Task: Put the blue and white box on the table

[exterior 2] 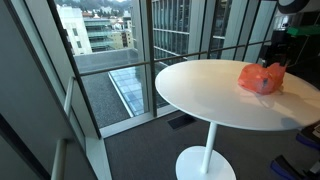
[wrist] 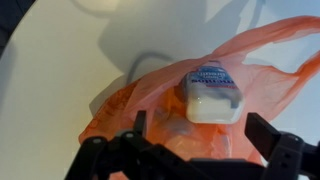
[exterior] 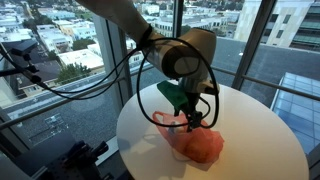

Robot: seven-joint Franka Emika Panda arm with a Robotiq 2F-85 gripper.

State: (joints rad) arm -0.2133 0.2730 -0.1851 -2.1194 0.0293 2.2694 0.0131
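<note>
A blue and white box (wrist: 213, 92) lies inside an orange plastic bag (wrist: 150, 115) on the round white table (exterior: 250, 130). The bag also shows in both exterior views (exterior: 197, 145) (exterior 2: 261, 77). My gripper (wrist: 198, 128) is open and hovers just above the bag, its two fingers on either side of the box's near end, holding nothing. In an exterior view the gripper (exterior: 190, 118) hangs over the bag's left part. In another exterior view the gripper (exterior 2: 277, 60) is just above the bag at the right edge.
The table stands next to floor-to-ceiling windows (exterior 2: 120, 50) with a railing. Black cables (exterior: 80, 80) hang off the arm. The table's pedestal base (exterior 2: 205, 165) stands on grey carpet.
</note>
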